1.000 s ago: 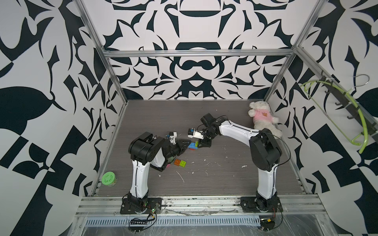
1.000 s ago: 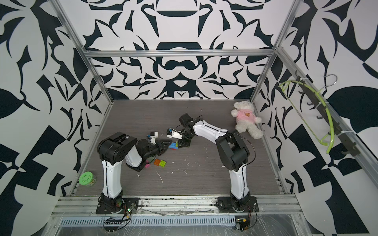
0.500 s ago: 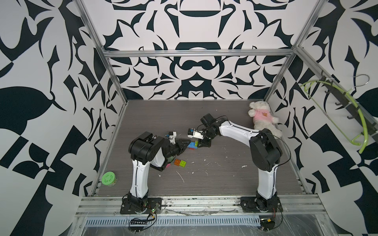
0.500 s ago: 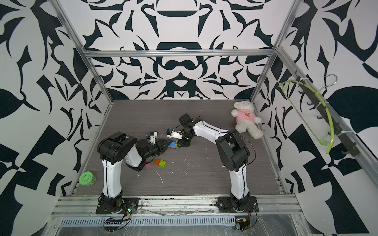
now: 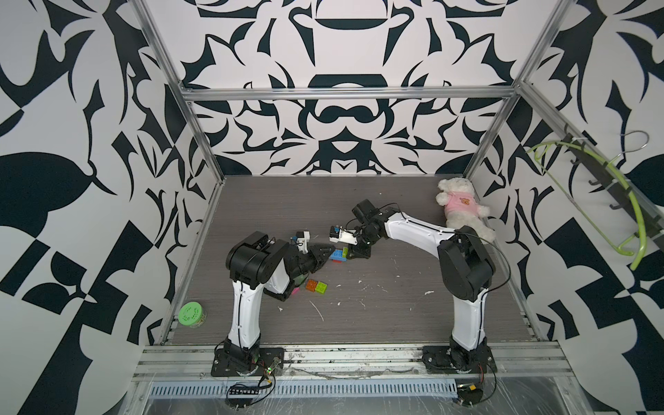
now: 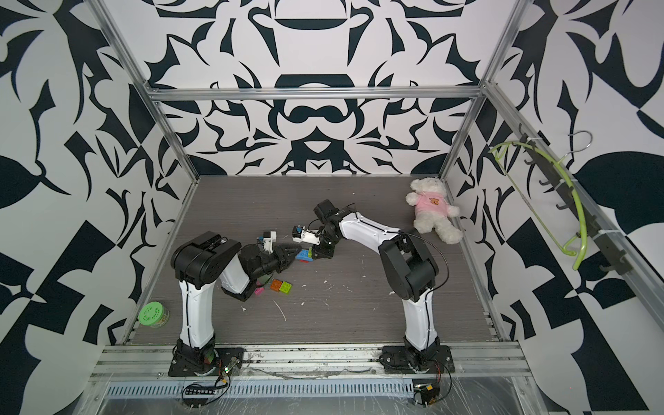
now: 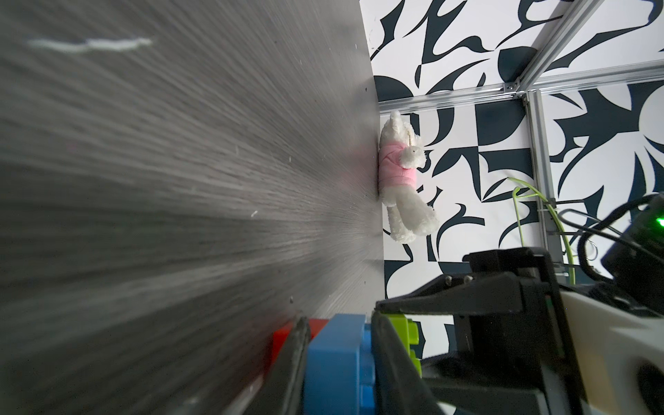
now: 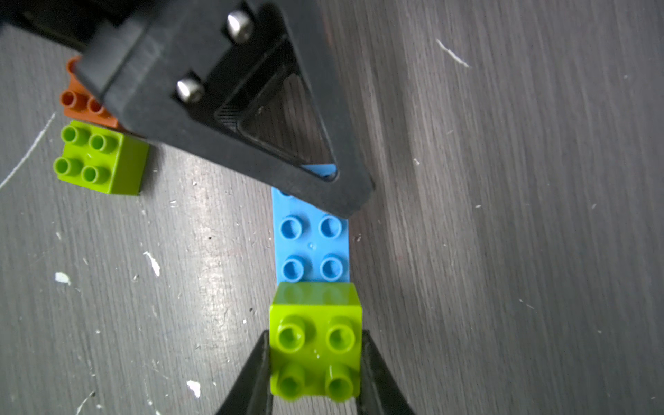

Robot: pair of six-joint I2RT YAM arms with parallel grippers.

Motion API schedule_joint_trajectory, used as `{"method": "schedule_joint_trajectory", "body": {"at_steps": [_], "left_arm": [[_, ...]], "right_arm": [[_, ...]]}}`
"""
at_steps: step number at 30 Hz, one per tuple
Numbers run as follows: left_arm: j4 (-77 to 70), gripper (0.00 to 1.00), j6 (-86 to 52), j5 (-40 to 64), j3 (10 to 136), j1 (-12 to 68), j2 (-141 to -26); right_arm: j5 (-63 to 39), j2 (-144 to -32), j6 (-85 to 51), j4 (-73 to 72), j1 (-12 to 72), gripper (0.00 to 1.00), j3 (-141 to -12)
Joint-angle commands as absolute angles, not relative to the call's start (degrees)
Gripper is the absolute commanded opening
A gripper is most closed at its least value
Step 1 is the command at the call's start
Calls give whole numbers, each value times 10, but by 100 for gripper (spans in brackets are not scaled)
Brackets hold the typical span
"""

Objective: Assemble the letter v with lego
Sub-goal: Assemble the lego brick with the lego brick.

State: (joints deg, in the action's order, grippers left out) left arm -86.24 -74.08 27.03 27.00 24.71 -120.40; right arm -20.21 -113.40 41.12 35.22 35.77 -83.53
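The right claw (image 8: 316, 359) is closed on a lime green brick (image 8: 315, 337). One finger lies flat against each of the brick's side walls, and its studs face the wrist camera. Just ahead of the fingertips, this brick sits on the near end of the blue brick (image 8: 310, 248) and covers that end's studs.

At the blue brick's other end, the left claw (image 7: 339, 319) is clamped across it, with a black finger (image 7: 287, 373) on each long side. In the right wrist view one of those fingers overlaps the blue studs. The two claws meet almost tip to tip, and the blue brick bridges the gap between them.

A red brick (image 7: 284, 336) touches the blue brick on its table side, just outside the left claw's finger.

Back from the left claw, toward its own arm, an orange brick (image 5: 310, 285) and a second lime green brick (image 5: 322, 287) stand touching each other on the table (image 5: 395, 323), apart from both claws. A pink brick (image 5: 295, 290) peeks out from under the left arm beside them.

Well away behind the right claw, past its arm, lies a teddy bear (image 5: 460, 210).
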Motion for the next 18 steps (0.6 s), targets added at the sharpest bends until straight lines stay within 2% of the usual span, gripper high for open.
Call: {"method": "schedule_joint_trajectory", "body": {"at_steps": [1,9,18], "left_arm": [[-824,15,-725,271,268,244,-1233],[-824,14,-726,272,267,244,-1233],[-824,14,-726,272,268,244,-1235]], "right_arm": [[-178,-1140,413,389,359,0,-850],[-144,-1141,397,379,366,0,-836],[-183,-1164,405,356,365,0,-822]]}}
